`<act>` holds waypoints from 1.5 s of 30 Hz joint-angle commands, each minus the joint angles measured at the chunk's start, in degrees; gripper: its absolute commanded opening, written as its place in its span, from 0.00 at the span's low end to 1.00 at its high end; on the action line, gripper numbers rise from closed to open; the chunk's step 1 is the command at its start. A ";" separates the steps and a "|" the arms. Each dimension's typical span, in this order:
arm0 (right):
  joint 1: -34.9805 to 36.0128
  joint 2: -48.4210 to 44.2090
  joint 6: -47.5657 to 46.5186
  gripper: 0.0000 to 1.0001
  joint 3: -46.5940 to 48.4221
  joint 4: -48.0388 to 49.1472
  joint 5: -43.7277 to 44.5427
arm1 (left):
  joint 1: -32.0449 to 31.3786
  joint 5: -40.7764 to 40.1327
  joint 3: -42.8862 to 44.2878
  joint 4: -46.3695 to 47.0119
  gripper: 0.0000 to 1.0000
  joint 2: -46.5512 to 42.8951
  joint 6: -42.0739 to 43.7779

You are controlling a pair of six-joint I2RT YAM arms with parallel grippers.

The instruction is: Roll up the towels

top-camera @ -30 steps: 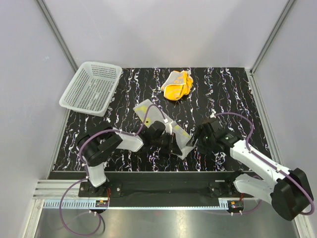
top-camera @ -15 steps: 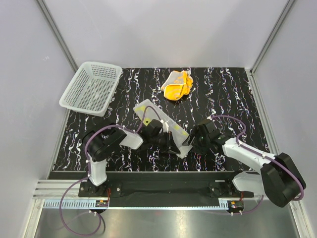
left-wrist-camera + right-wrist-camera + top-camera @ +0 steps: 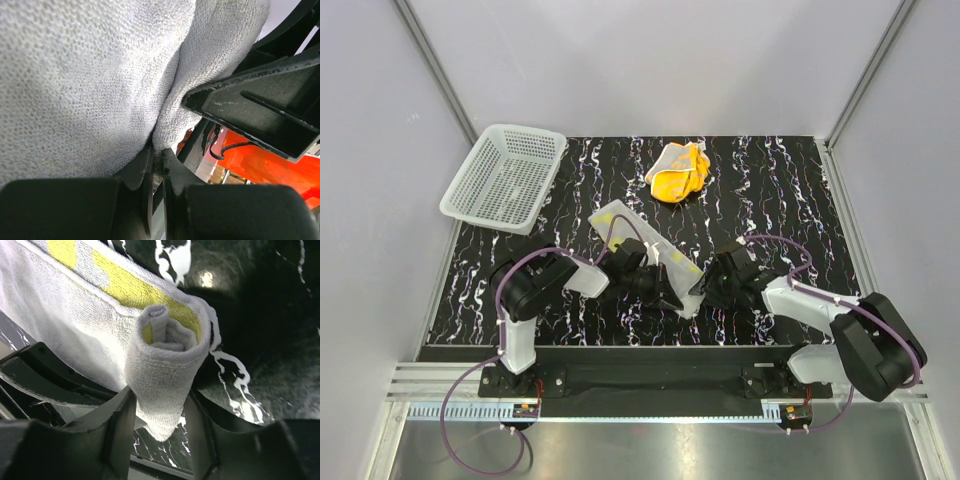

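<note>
A white towel with yellow stripes (image 3: 665, 262) lies on the black marbled table (image 3: 770, 190), its near end rolled up. My left gripper (image 3: 665, 293) is shut on the towel's near-left edge; its wrist view shows the grey-white cloth (image 3: 90, 75) pinched between the fingers. My right gripper (image 3: 708, 288) is closing on the rolled end, and the right wrist view shows the roll (image 3: 162, 365) between both fingers, spiral visible. A crumpled yellow towel (image 3: 678, 170) lies apart at the back.
A white mesh basket (image 3: 505, 177) stands at the back left corner of the table. Grey walls and metal frame posts close in the sides. The table's front rail (image 3: 650, 355) runs just behind both arm bases.
Both grippers have stayed at the towel's near end. The right arm has folded in toward the left, and the roll sits tighter.
</note>
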 commanded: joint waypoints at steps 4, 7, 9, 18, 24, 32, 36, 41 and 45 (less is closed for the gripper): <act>0.29 2.71 -1.56 0.34 0.51 1.16 3.31 | 0.65 -0.39 0.66 -4.23 0.10 -0.41 2.43; 0.29 4.46 -2.79 0.20 2.97 -0.60 3.22 | 0.65 -4.43 1.62 -11.08 0.31 -3.66 6.66; 0.29 5.34 -2.97 0.15 3.76 -2.18 2.87 | 0.65 -7.68 2.33 -15.92 0.53 -6.30 8.68; 0.38 6.14 -4.03 0.15 10.26 -15.01 0.94 | -5.56 -32.41 5.40 -32.61 0.70 -19.21 23.69; 0.29 6.14 -4.99 0.15 14.22 -22.13 -0.91 | -22.33 -56.95 6.28 -32.37 0.70 -28.18 33.98; 0.29 7.28 -6.13 0.15 15.54 -23.90 -2.49 | -32.65 -62.37 8.47 -25.25 0.70 -22.31 40.76; 0.29 6.93 -6.31 0.15 15.72 -24.25 -3.28 | -33.89 -62.63 11.29 -25.08 0.70 -16.60 41.47; 0.29 6.40 -6.66 0.15 15.54 -24.69 -3.98 | -33.98 -62.71 13.04 -23.31 0.70 -12.29 41.65; 0.38 6.05 -6.84 0.15 15.46 -25.04 -4.60 | -33.98 -62.10 14.19 -23.23 0.63 -8.86 42.00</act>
